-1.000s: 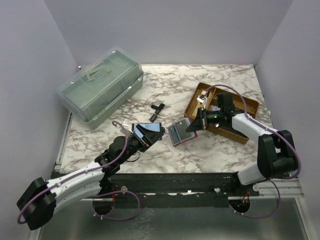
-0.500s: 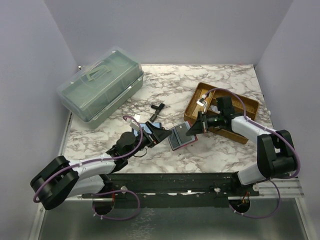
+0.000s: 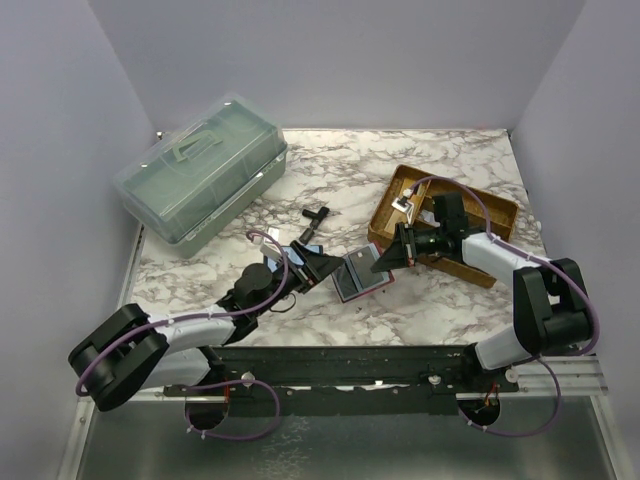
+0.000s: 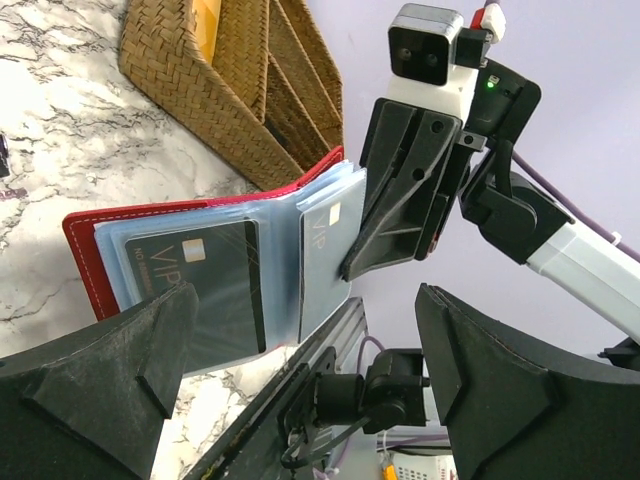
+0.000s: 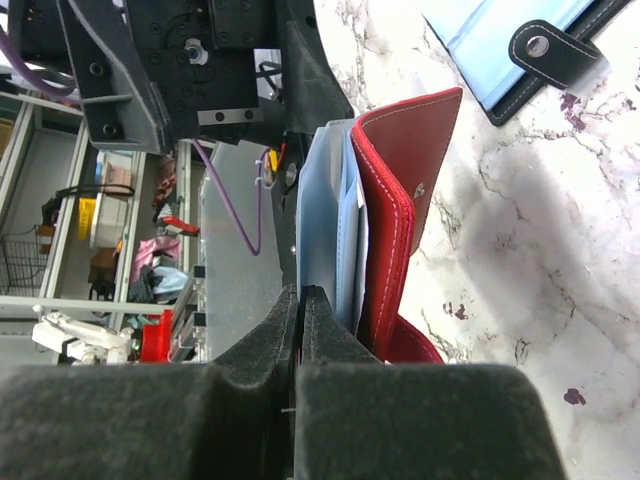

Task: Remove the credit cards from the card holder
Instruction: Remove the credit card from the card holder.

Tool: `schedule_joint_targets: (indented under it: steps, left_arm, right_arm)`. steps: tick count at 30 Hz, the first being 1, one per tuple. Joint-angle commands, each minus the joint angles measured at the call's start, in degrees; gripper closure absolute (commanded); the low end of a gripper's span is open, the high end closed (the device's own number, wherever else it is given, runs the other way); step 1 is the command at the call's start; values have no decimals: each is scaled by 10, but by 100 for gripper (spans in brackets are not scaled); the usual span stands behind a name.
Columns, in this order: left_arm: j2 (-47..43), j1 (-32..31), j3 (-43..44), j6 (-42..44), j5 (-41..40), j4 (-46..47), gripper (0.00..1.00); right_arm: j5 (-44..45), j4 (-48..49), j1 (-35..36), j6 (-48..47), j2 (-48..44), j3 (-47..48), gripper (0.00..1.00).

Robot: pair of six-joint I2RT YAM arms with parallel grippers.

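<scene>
The red card holder (image 3: 358, 275) is held open above the marble, between the two arms. In the left wrist view its red cover (image 4: 85, 250) holds clear sleeves. One sleeve shows a dark credit card (image 4: 200, 275) and an upright sleeve shows a light blue one (image 4: 325, 240). My right gripper (image 5: 302, 300) is shut, its tips pinching the outer edge of the upright light blue sleeve (image 5: 320, 220), with the red flap (image 5: 400, 200) standing just beside it. My left gripper (image 4: 310, 390) is open, close in front of the holder, touching nothing.
A wicker basket (image 3: 445, 225) sits behind the right arm. A clear box with a green lid (image 3: 200, 175) stands at the back left. A small black object (image 3: 317, 215) lies mid-table. A second wallet with a black snap strap (image 5: 520, 45) lies past the holder.
My left arm has swung right, bringing its open gripper up to the card holder. The right gripper barely moved, still shut at the holder's edge.
</scene>
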Motion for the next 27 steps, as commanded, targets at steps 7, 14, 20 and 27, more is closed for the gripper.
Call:
schedule_joint_targets:
  steps: [7, 14, 20, 27]
  left_arm:
    - [71, 2, -3, -19, 9, 102, 9]
    - [132, 2, 16, -31, 40, 143, 17]
    - [183, 2, 42, -37, 79, 189, 29]
    - [207, 2, 48, -45, 96, 229, 37]
  right_arm:
    - [-48, 39, -3, 21, 9, -8, 100]
    - [-61, 59, -3, 42, 9, -12, 100]
    - [-60, 63, -3, 49, 11, -13, 100]
    - [-48, 60, -5, 49, 8, -14, 100]
